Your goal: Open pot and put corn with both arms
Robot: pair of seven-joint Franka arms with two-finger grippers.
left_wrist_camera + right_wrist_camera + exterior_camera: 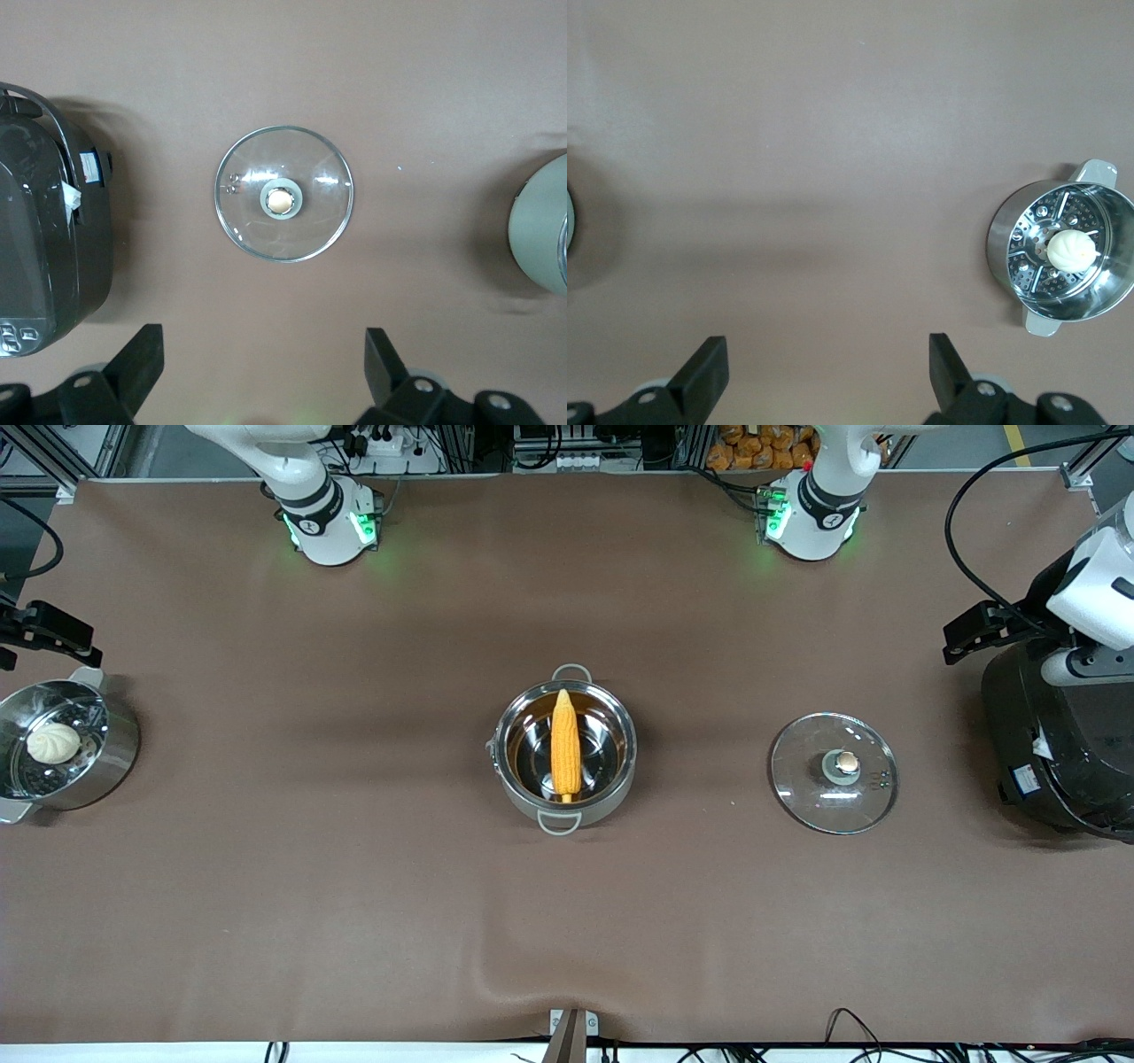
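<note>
Sitting open at the middle of the counter (pixel 354 921): pot (pixel 620 775), no lid on it. Lying inside on the steel bottom: corn (pixel 565 746), tapered tip pointing toward the robots' bases, pale stalk end pointing toward the front camera. Resting flat on the counter, knob up, well apart from the pot toward the left arm's end: lid (pixel 834 772). Standing past the lid at that same end: black cooker (pixel 1059 744). Sitting at the right arm's end: steamer pot (pixel 106 757), holding a white bun (pixel 53 742) on its perforated tray.

Hovering over bare counter near the lid: left gripper (pixel 266 376), jaws spread wide apart, gripping nothing. Hanging over bare counter near the steamer pot: right gripper (pixel 828 376), jaws likewise wide apart, gripping nothing.
</note>
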